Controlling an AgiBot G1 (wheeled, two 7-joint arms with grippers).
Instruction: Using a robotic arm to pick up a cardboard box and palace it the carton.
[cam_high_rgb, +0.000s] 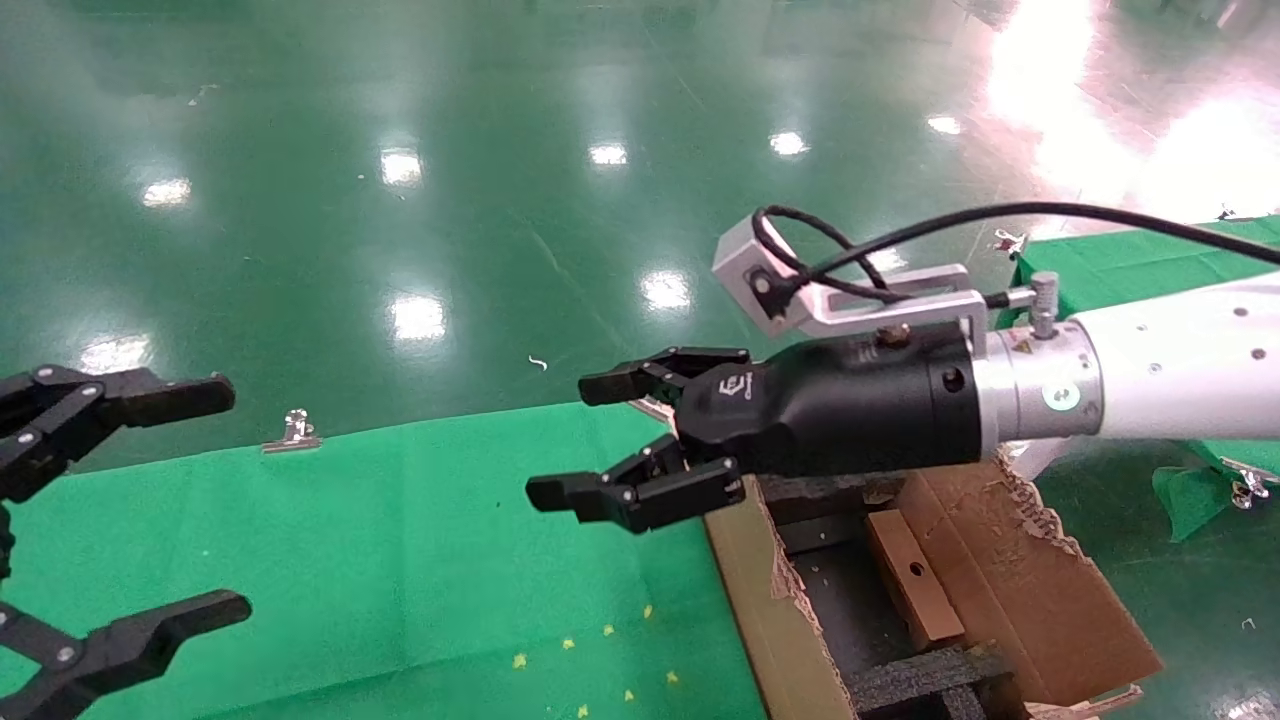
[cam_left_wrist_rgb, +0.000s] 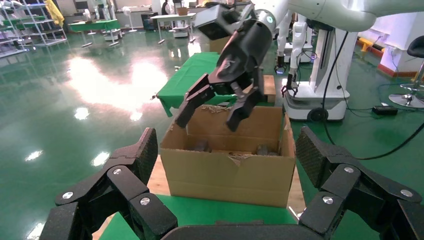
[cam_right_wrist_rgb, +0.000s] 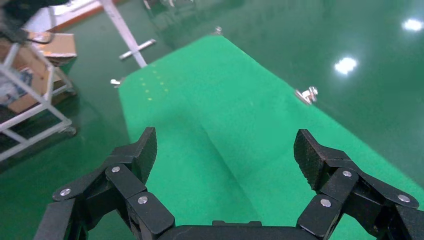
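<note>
The robotic arm, my right one, reaches in from the right, and its gripper (cam_high_rgb: 565, 440) is open and empty, held above the far-left end of the carton (cam_high_rgb: 760, 600). The cardboard box (cam_high_rgb: 915, 590), small and brown with a round hole, lies inside the carton between black foam inserts (cam_high_rgb: 920, 680). In the left wrist view the right gripper (cam_left_wrist_rgb: 207, 122) hangs over the carton (cam_left_wrist_rgb: 230, 175). In its own view the right gripper (cam_right_wrist_rgb: 225, 150) faces bare green cloth. My left gripper (cam_high_rgb: 232, 498) is open and empty at the far left; it also shows in its own view (cam_left_wrist_rgb: 228, 150).
The green cloth table (cam_high_rgb: 400, 560) carries yellow specks near its front. A metal clip (cam_high_rgb: 292, 432) sits on its far edge. A second green table (cam_high_rgb: 1130, 265) stands at the back right. Another robot's base (cam_left_wrist_rgb: 315, 100) stands behind the carton. Shiny green floor lies all around.
</note>
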